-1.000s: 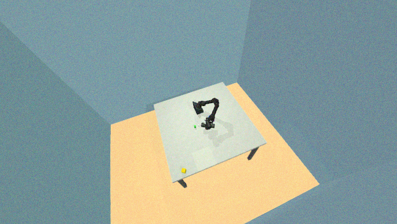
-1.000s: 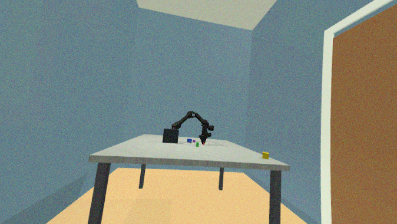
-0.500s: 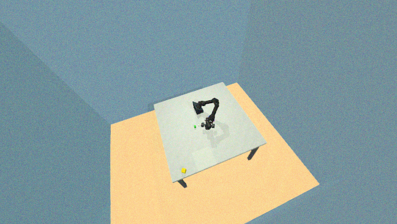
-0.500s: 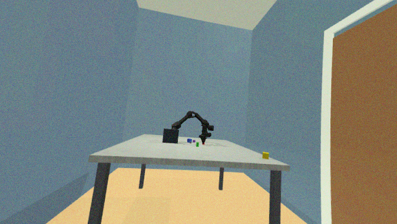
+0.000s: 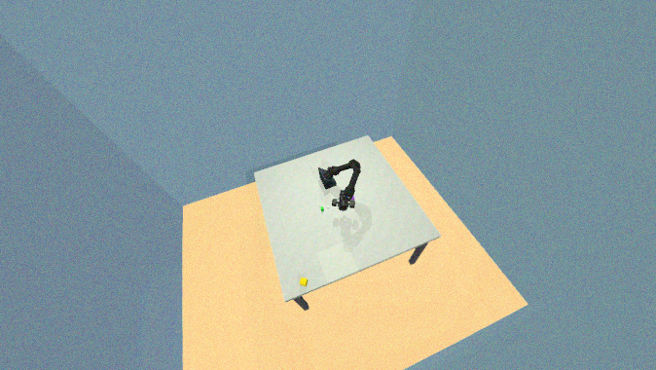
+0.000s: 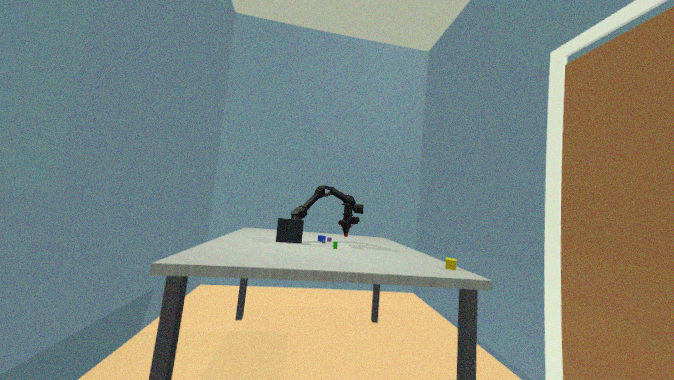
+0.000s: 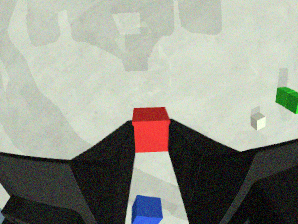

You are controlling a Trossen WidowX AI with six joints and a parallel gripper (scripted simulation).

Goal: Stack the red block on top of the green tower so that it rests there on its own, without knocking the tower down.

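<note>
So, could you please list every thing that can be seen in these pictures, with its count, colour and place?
red block: one, red, clamped between the fingers, off the table
green tower: one, green, upright on the table, apart from the gripper
blue block: one, blue, on the table near the arm's base
purple block: one, purple, beside the blue block
white block: one, white, near the green tower
yellow block: one, yellow, at a table corner
table: one, pale grey top, dark legs
door: one, brown, white frame
gripper: one, black, fingers shut on the red block
</note>
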